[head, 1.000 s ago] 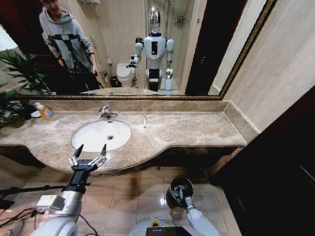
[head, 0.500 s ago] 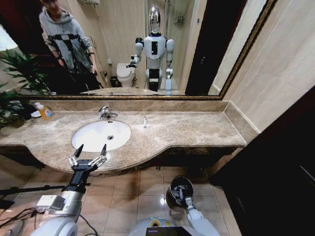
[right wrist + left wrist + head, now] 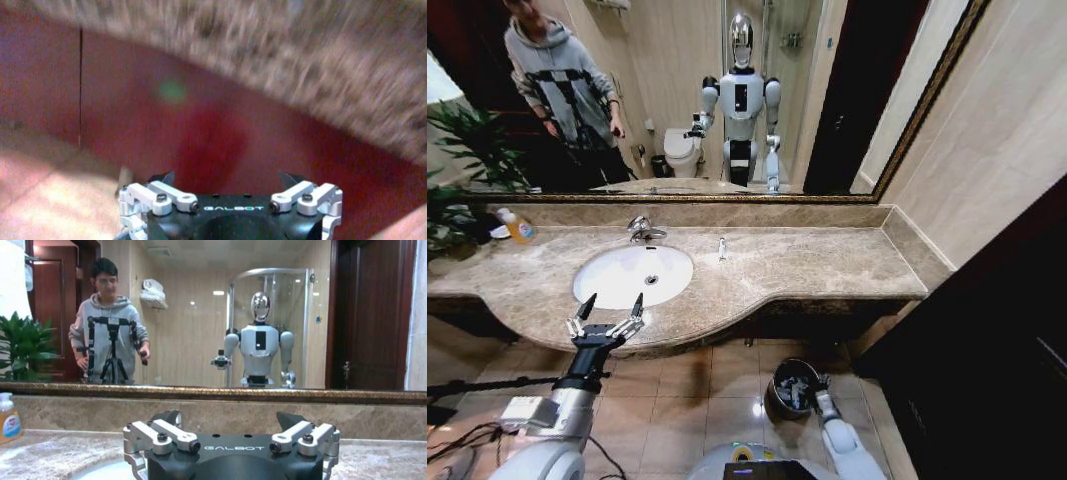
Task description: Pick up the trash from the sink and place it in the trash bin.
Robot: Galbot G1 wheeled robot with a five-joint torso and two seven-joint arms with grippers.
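Left gripper (image 3: 608, 310) spread wide, hovering at front edge of beige-brown marble table beside white oval porcelain sink (image 3: 633, 274); right gripper (image 3: 819, 384) spread at rim of small dark round trash bin (image 3: 789, 390) on floor, trash (image 3: 794, 390) inside.

Right wrist view is smeared with blur. Contents of the trash bin (image 3: 785, 385) too small to identify. Left gripper (image 3: 230, 426) fingertips reach well past its body.

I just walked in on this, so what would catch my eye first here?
The white oval sink set in the marble counter, with the left gripper hovering open at its front edge. Down on the tiled floor sits the small dark trash bin holding items, the right gripper open just beside its rim. A big mirror reflects the robot.
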